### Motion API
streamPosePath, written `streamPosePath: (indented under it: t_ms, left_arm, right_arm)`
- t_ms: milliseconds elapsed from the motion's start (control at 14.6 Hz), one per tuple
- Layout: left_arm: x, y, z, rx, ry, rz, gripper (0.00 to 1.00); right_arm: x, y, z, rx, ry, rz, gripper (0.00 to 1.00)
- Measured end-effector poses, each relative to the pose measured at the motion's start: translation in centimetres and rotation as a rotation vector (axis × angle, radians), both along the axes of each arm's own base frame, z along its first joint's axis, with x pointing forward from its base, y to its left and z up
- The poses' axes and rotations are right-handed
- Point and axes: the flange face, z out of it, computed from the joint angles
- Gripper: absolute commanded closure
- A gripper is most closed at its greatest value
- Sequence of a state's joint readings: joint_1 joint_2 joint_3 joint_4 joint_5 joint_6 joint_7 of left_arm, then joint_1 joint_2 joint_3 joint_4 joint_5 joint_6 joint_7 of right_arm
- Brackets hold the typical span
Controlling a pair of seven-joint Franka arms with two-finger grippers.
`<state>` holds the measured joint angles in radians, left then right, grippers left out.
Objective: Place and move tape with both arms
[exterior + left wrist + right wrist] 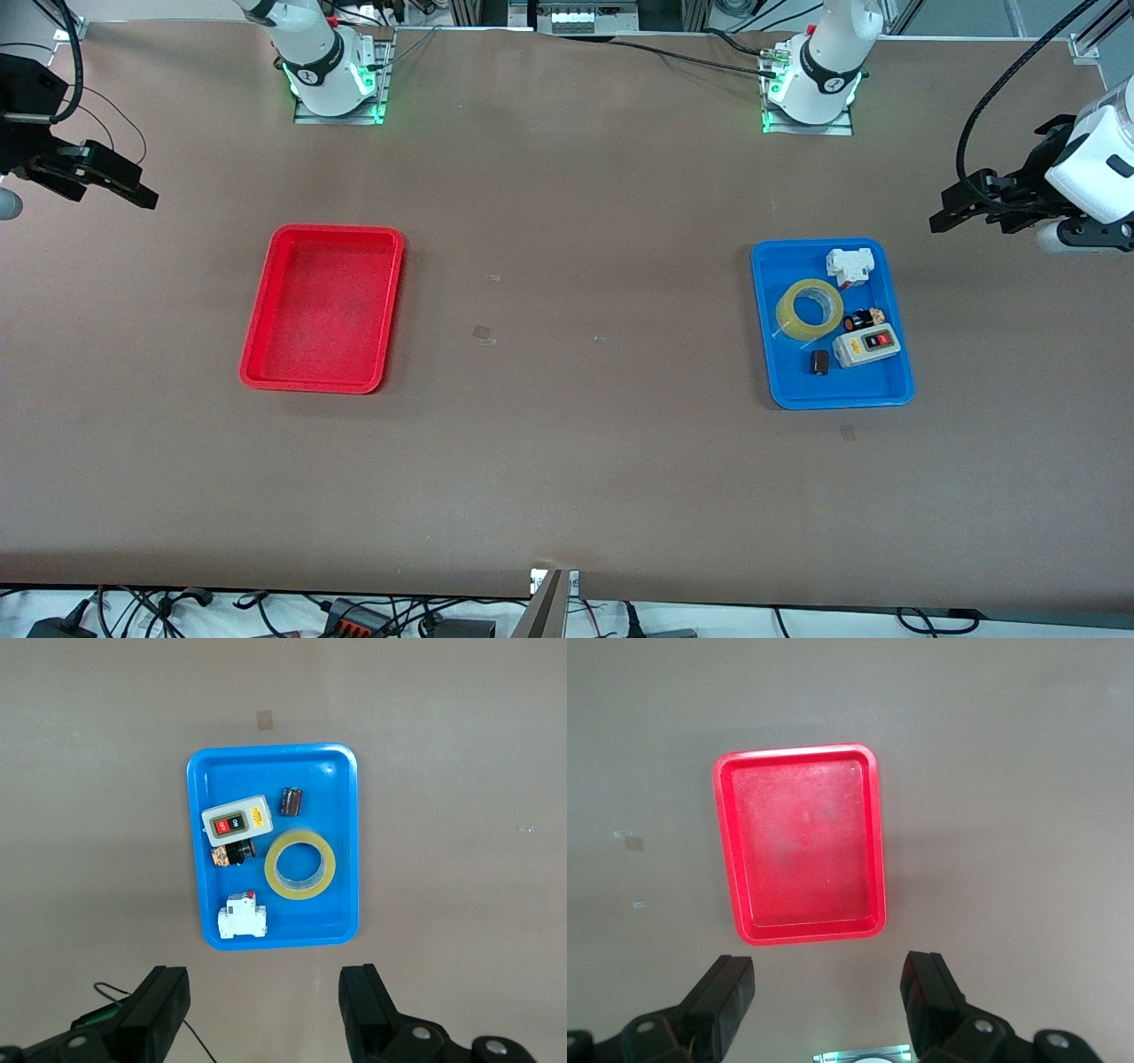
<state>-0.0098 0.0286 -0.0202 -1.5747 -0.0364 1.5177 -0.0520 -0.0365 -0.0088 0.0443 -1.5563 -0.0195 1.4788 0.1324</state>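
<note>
The tape lies flat, hole upward, in the blue tray toward the left arm's end of the counter. Just beside it sit a grey switch box, a small black part, perhaps a capacitor, and a white breaker. The red tray lies toward the right arm's end. The left pincer and right pincer hang wide open, holding nothing.
</note>
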Motion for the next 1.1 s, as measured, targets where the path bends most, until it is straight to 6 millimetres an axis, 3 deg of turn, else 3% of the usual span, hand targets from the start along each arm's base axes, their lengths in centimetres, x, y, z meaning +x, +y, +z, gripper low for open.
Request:
streamPosePath:
  t_ms: [205,411,753,1096]
  left_arm:
    - [0.3,0.1,-1.1,0.001,0.025,0.004,0.0]
    - [1.1,1.0,-4.3,0.002,0.097,0.023,0.0]
    - [2.4,4.5,-12.0,-0.001,0.168,0.084,0.0]
    - [0.7,4.1,-23.1,0.002,0.127,0.089,0.0]
  right_arm:
    - [0.0,0.0,0.0,0.001,0.0,0.0,0.01]
    - [0.0,0.0,0.0,0.002,0.0,0.0,0.01]
    - [0.1,0.0,-0.1,0.003,0.002,0.001,0.01]
    - [0.1,0.1,-0.1,0.003,0.002,0.001,0.01]
